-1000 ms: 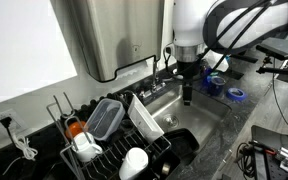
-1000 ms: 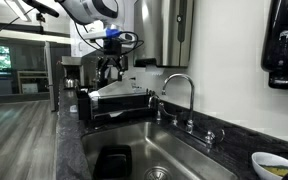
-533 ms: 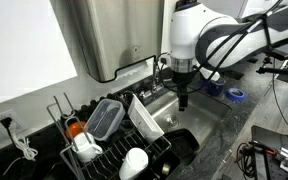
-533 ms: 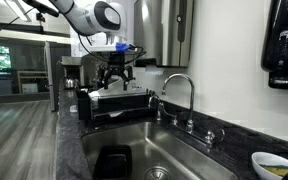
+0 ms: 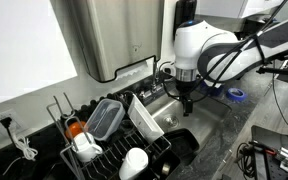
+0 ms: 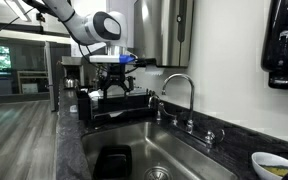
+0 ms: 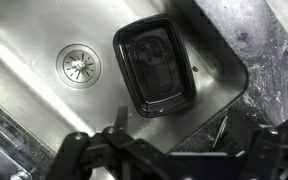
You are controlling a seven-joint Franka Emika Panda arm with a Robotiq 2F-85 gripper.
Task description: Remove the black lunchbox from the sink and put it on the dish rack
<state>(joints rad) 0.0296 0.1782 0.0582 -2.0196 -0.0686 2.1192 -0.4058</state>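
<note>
The black lunchbox (image 7: 154, 65) lies open side up on the floor of the steel sink (image 7: 44, 100), to the right of the drain. It also shows in both exterior views (image 5: 181, 143) (image 6: 111, 160), in the sink corner nearest the dish rack. My gripper (image 7: 169, 130) hangs above the sink (image 5: 206, 118), open and empty, with its fingers spread well above the lunchbox. It appears in both exterior views (image 5: 187, 100) (image 6: 114, 82). The black wire dish rack (image 5: 102, 150) (image 6: 114, 106) stands on the counter beside the sink.
The rack holds a clear container (image 5: 106, 117), a white tilted lid (image 5: 145, 118) and a white cup (image 5: 134, 160). The chrome faucet (image 6: 180, 92) stands at the sink's back edge. A blue tape roll (image 5: 236, 94) lies on the dark counter. A bowl (image 6: 274, 163) sits at the far right.
My arm has come down and shifted over the sink; the gripper hangs lower than before. The lunchbox and the rack items have not moved.
</note>
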